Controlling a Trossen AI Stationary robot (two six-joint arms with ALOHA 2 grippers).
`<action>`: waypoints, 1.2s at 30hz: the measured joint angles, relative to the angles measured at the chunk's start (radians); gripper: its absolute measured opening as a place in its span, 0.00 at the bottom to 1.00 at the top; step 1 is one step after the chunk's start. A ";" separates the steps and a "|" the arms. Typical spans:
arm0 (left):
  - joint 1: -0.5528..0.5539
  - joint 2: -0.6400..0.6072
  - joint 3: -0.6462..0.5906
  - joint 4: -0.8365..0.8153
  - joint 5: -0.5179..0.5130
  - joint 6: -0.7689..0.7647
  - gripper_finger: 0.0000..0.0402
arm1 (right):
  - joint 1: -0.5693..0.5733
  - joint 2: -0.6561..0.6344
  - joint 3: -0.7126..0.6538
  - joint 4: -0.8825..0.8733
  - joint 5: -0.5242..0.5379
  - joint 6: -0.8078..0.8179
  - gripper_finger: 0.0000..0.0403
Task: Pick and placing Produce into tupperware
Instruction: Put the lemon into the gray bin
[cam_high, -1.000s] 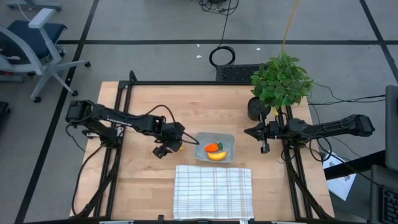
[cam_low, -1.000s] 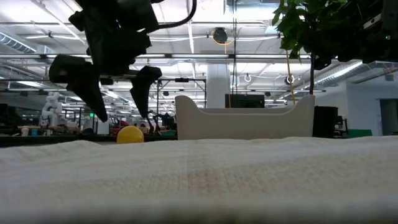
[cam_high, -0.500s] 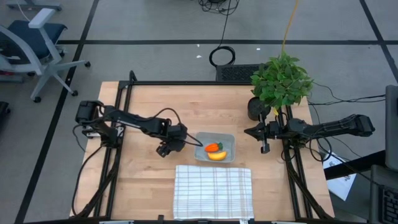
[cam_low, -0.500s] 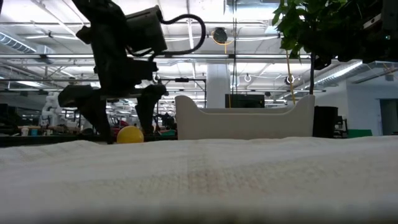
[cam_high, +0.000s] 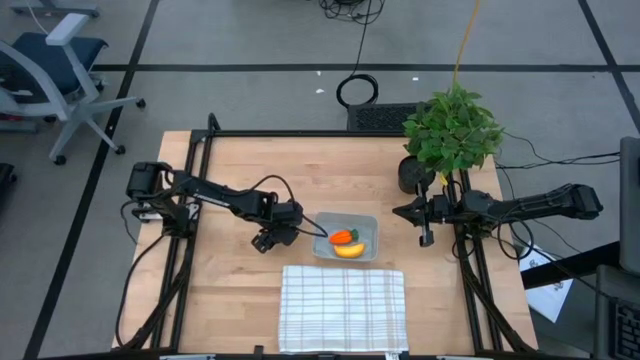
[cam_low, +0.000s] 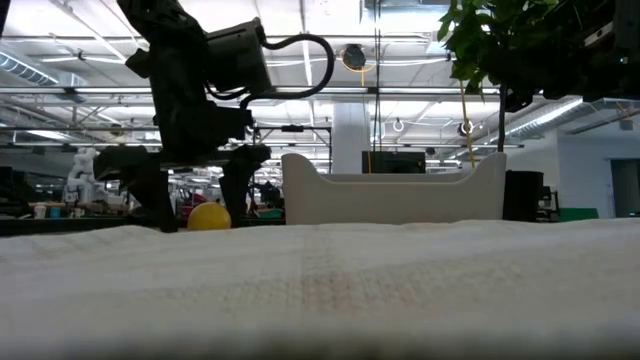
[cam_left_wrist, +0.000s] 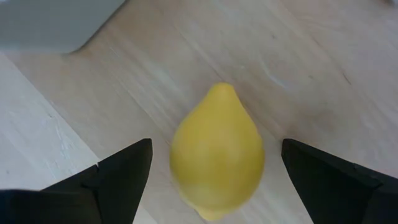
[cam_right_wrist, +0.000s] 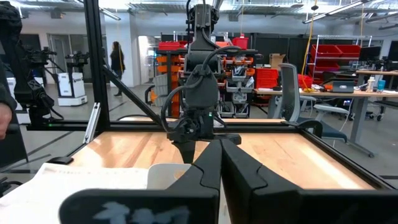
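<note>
High view: your carrot (cam_high: 341, 237) and banana (cam_high: 348, 250) are in the tupperware (cam_high: 368, 224); the left gripper (cam_left_wrist: 208, 180), released, straddles the lemon (cam_left_wrist: 217, 152).

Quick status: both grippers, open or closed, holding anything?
Left gripper: open, fingers either side of the yellow fruit on the table, not gripping it.
Right gripper: shut, empty, parked at the table's right side.

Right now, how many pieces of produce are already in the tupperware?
2: the carrot and the banana lie in the tupperware. The lemon sits outside on the table, between the left gripper fingers.
</note>
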 joint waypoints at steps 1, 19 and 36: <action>0.000 0.000 0.000 0.001 0.000 0.000 0.90 | 0.000 0.000 0.000 0.000 0.000 0.000 0.00; 0.001 0.003 -0.001 0.015 0.046 0.007 0.90 | 0.000 0.000 0.000 0.000 0.000 0.000 0.00; 0.020 0.003 -0.002 0.011 0.084 -0.006 0.63 | 0.000 0.000 0.000 0.000 0.000 0.000 0.00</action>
